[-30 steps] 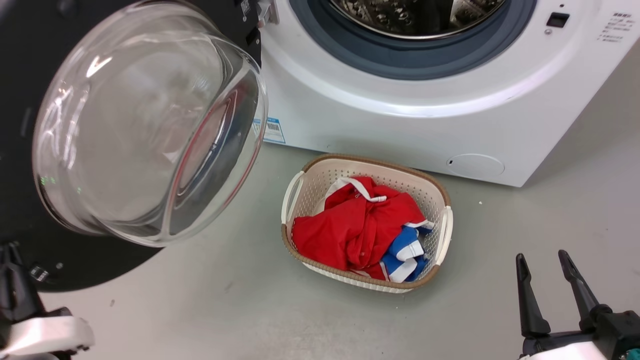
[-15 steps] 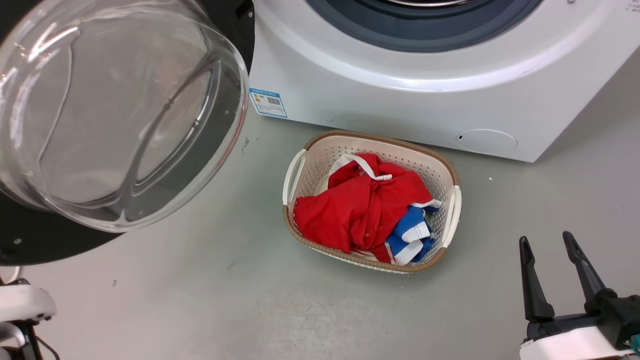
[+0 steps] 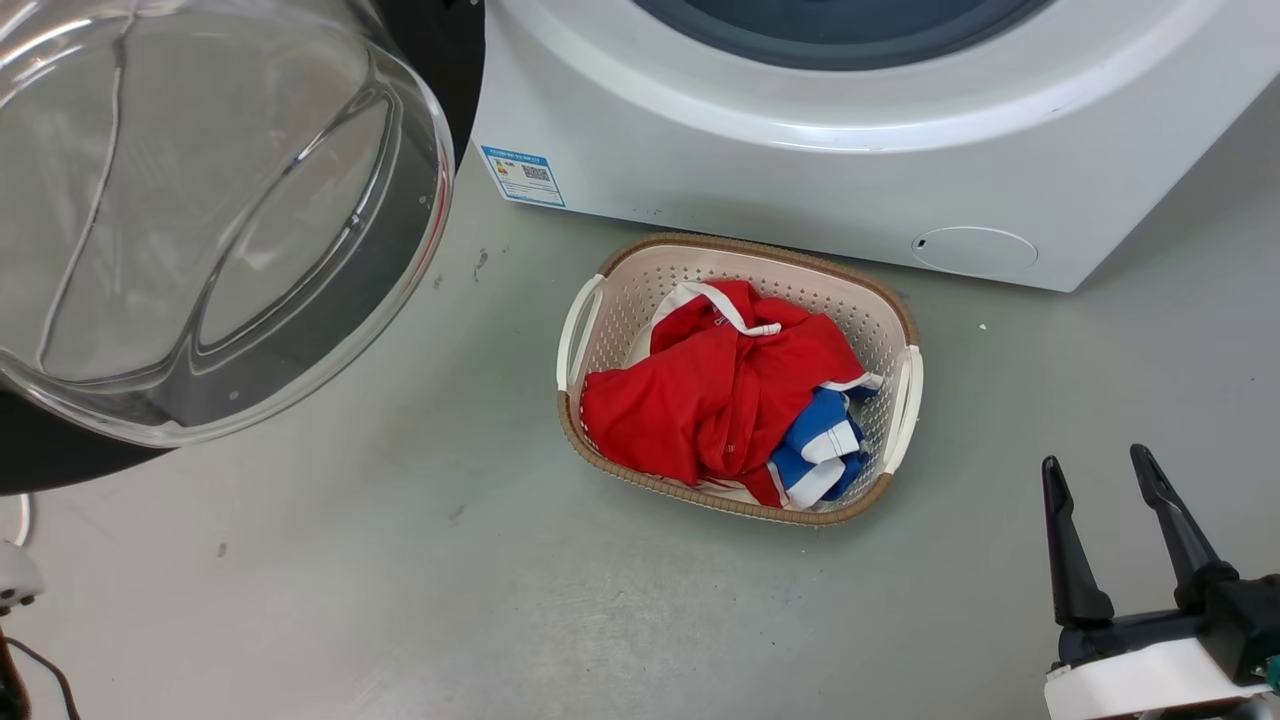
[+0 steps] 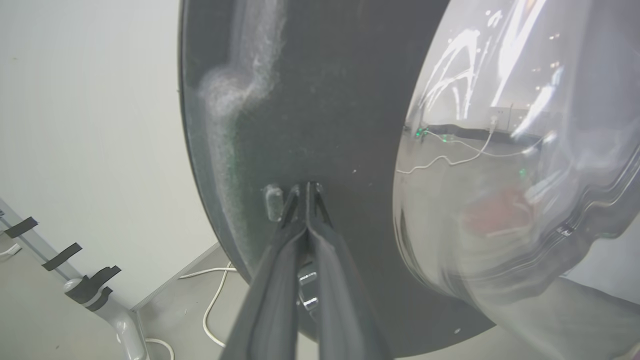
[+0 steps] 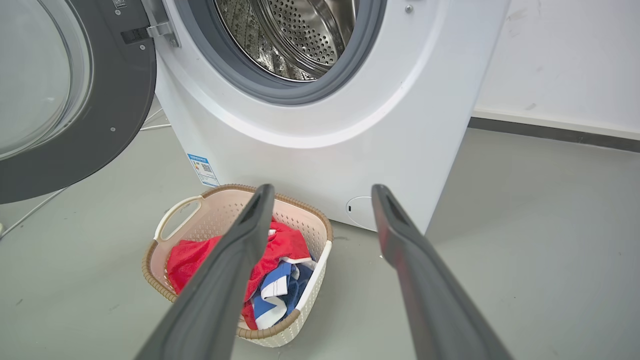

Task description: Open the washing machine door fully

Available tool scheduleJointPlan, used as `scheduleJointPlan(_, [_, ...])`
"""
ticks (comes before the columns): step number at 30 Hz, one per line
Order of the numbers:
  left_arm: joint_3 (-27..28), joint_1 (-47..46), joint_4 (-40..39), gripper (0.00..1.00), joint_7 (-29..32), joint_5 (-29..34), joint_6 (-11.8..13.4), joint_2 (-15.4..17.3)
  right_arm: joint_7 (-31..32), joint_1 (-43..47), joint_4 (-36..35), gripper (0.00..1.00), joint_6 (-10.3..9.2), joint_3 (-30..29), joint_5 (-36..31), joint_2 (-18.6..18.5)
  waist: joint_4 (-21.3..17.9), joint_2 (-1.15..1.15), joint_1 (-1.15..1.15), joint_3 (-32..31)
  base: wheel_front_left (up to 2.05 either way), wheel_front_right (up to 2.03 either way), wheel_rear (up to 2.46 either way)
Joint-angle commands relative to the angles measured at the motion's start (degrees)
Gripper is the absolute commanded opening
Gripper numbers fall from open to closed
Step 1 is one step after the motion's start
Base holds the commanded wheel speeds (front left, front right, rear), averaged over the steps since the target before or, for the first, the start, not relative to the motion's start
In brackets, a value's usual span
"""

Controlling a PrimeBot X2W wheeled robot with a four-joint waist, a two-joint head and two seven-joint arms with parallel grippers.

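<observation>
Left wrist view: pressing door [image 4: 310, 90] with closed left gripper [image 4: 304, 190], risking tips skidding off glossy face; right gripper [image 3: 1094, 460] idling open, empty.

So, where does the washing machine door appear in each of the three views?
Head view: the washing machine door is in the upper left corner, cut off by the picture's edge.
Left wrist view: it takes up the centre and right, seen from close.
Right wrist view: it is at the upper left, standing open.
Shared landmark: its clear glass bowl.
</observation>
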Motion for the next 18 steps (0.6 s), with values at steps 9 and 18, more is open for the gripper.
scheduleJointPlan(9, [2.09,-2.39,3.42,0.0,-0.13,1.55,-1.73,1.53,-0.11,-0.71,0.7,1.0,0.01,0.74,-0.3,0.04,-0.51,0.0,0.0,-1.04,0.0,0.0,0.0])
scheduleJointPlan(18, [1.16,0.88,0.11,0.0,-0.14,4.05,-2.99,0.12,-0.11,0.56,1.88,1.0,0.01,0.85,0.06,1.56,-0.99,0.0,0.0,-6.26,0.0,0.0,0.0])
